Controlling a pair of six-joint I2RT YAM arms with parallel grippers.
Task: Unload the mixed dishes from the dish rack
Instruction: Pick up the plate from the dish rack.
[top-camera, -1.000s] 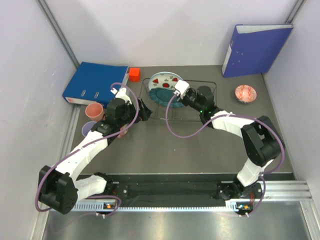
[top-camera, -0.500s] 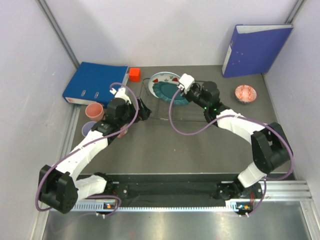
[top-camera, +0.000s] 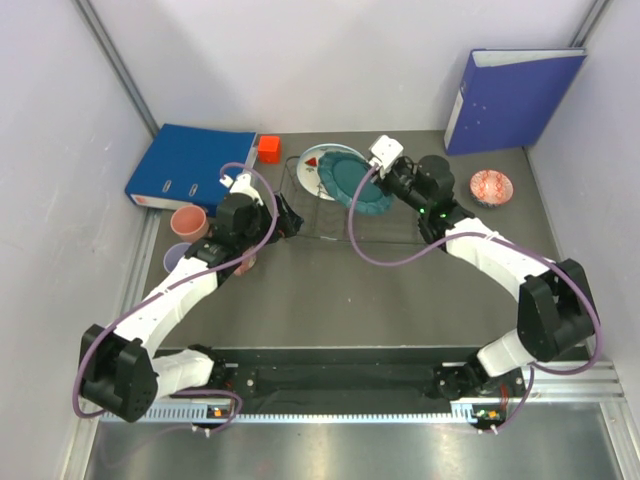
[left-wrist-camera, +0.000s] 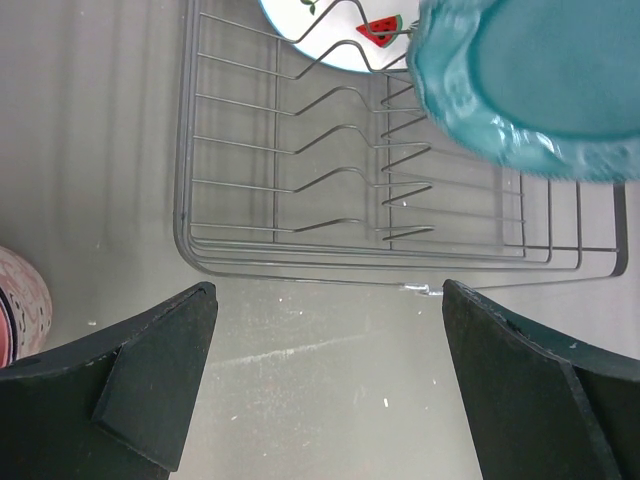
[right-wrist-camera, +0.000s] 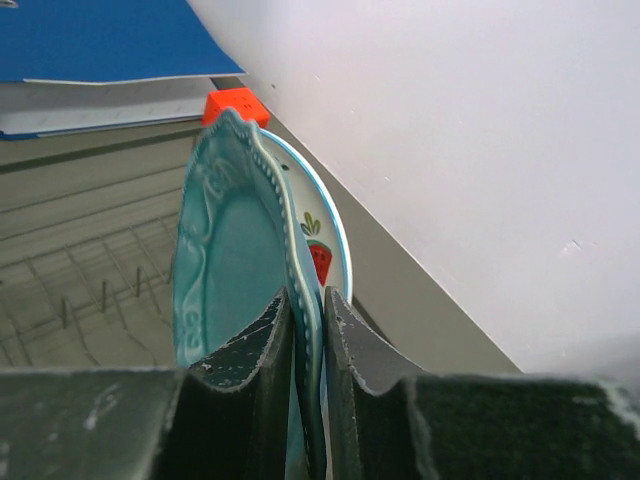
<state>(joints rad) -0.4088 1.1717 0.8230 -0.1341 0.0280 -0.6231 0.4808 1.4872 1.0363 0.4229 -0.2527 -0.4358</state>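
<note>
Top external view: my right gripper (top-camera: 380, 178) pinches the rim of the teal scalloped plate (top-camera: 356, 183), held tilted over the back middle part of the rectangular dark-wire dish rack (top-camera: 310, 236).

Right wrist view: both fingers (right-wrist-camera: 255, 350) are pressed on the plate's edge. The white plate with red watermelon marks (right-wrist-camera: 322, 250) is just behind it, and the small red cube (right-wrist-camera: 236, 104) lies beyond.

Left wrist view: my left gripper (left-wrist-camera: 325, 370) is spread wide and holds nothing, hovering over the table just outside the rack's rim. The teal plate sits above the tines here, but I cannot tell whether its lower edge is clear of the wire. The white plate stands at the rack's far end, and no other dish shows among the tines.

Progress, as I judge it:
- **Already out:** the small pink patterned bowl (top-camera: 491, 186) rests on the table to the right. A salmon-pink cup (top-camera: 188, 221) and the lavender plastic cup (top-camera: 176, 258) rest to the left, near the flat blue ring binder (top-camera: 190, 165).
- **Uncertain:** a pinkish object (top-camera: 246, 265), half hidden under my left arm, may be the second salmon cup.
- **Left to do:** the teal plate needs setting down, and the white plate is the last dish to take out.
</note>
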